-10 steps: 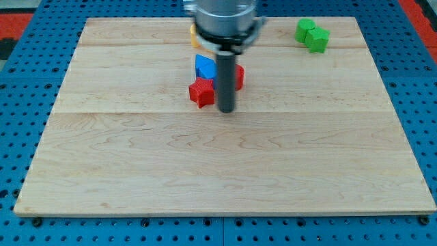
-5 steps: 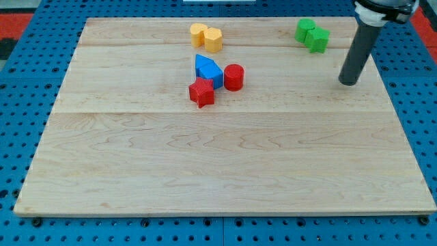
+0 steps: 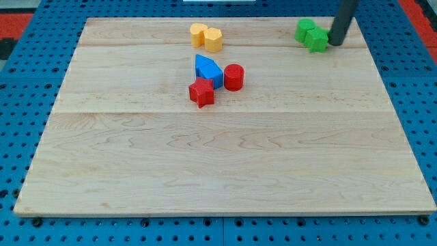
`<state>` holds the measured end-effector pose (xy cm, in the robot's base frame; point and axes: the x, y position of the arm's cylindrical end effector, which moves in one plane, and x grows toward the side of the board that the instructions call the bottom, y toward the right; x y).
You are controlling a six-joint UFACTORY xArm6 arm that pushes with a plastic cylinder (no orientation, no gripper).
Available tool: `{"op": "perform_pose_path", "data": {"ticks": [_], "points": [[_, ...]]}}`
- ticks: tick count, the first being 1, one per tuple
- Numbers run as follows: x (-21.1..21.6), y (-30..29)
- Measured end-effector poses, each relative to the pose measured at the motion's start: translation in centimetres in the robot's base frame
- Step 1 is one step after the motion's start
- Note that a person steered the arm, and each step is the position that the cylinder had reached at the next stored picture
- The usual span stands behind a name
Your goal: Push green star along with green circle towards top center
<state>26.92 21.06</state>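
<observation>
**Tip set beside the green pair at the far right of the board**

My tip stands at the far right of the wooden board, just to the right of the two green blocks, so close to the nearer one that I cannot tell whether it touches. The rod rises out of the view's top. It has no fingers or jaws to open or close; it is a plain dark rod, and nothing is gripped.

The two green blocks sit pressed together near the far edge, right of centre. Their shapes are hard to read at this size; the left one may be the green circle and the right one, next to my tip, the green star, but that is a guess from the outlines.

Far and a little left of centre lie two yellow blocks touching each other, the left yellow block and the right yellow block.

Nearer the middle is a cluster of four: two blue blocks, a red cylinder just to their right, and a red star on the near side, touching a blue one. This cluster is well apart from my tip and from the green pair.
</observation>
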Motion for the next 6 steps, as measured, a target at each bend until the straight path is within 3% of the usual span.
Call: {"op": "perform_pose_path", "data": {"ticks": [3, 4, 5, 6], "points": [[0.0, -9.6], [-1.8, -3.2], [-6.8, -2.6], [-7.7, -3.0]]}}
